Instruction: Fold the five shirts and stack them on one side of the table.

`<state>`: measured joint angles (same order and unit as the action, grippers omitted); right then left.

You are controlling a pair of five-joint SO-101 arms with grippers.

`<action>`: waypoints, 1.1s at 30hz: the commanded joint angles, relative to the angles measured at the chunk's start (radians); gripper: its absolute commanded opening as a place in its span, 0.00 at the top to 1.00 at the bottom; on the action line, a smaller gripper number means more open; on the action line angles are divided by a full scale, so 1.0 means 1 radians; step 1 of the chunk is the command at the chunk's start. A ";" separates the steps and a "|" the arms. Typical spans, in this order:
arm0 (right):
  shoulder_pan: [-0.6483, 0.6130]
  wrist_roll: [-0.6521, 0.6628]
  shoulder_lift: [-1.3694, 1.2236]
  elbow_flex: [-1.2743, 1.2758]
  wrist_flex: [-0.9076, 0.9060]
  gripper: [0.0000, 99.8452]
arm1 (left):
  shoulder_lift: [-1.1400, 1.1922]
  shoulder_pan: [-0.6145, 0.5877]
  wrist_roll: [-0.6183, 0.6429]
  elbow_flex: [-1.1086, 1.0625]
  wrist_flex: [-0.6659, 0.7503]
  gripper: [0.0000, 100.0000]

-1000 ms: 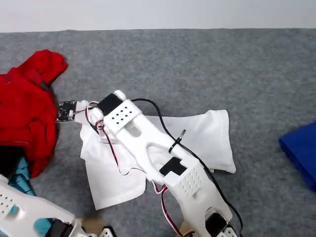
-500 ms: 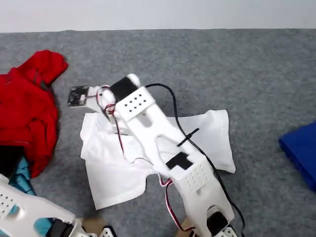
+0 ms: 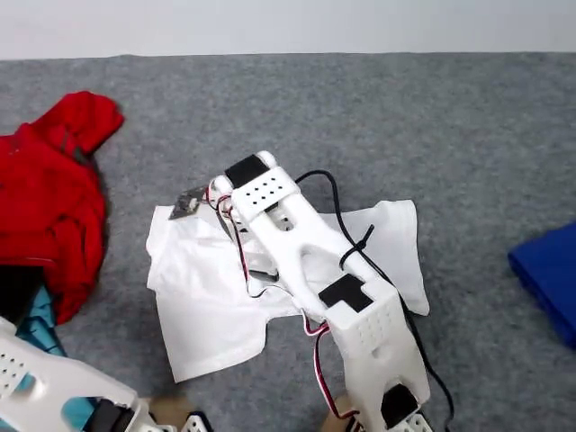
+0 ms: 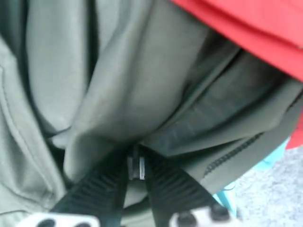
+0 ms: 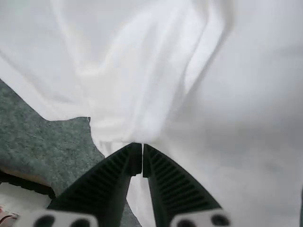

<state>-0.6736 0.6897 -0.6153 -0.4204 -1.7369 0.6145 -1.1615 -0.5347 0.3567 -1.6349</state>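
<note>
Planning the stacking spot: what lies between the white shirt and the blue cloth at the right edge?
Bare grey table, in the high view: nothing lies between the white shirt and the blue cloth.

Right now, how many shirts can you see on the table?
5: red shirt far left, grey-green shirt and teal shirt by it, white shirt centre, blue shirt at right edge. Others may be hidden.

Cloth shirt, rough felt table

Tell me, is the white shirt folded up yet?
Not yet. The white shirt lies mostly spread and wrinkled on the grey table, with the right gripper pinching its edge.
</note>
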 commanded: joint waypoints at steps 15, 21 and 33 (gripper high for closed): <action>0.030 -0.011 0.054 0.057 -0.021 0.99 | -0.006 0.002 -0.038 0.007 0.003 1.00; -0.004 -0.011 0.048 0.213 0.085 0.99 | -0.006 0.005 -0.035 0.007 0.003 1.00; 0.036 -0.011 0.177 0.035 0.001 0.99 | -0.014 -0.003 -0.038 0.007 0.002 1.00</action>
<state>-0.6506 0.6882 -0.5493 -0.2746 -1.6801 0.6145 -1.1615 -0.5669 0.3567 -1.6349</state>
